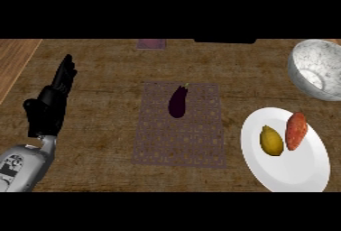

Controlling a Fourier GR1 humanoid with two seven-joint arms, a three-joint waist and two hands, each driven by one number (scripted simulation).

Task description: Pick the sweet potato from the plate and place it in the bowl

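The sweet potato (296, 131) lies on a white plate (293, 173) at right, just beside a yellow fruit (271, 140), with the bowl (313, 58) beyond. The left hand (50, 106) rests at the left edge, fingers straight, holding nothing

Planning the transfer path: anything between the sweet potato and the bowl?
Nothing visible. The sweet potato lies at the plate's upper edge; only bare counter separates it from the bowl. The yellow fruit sits on its left, off the route.
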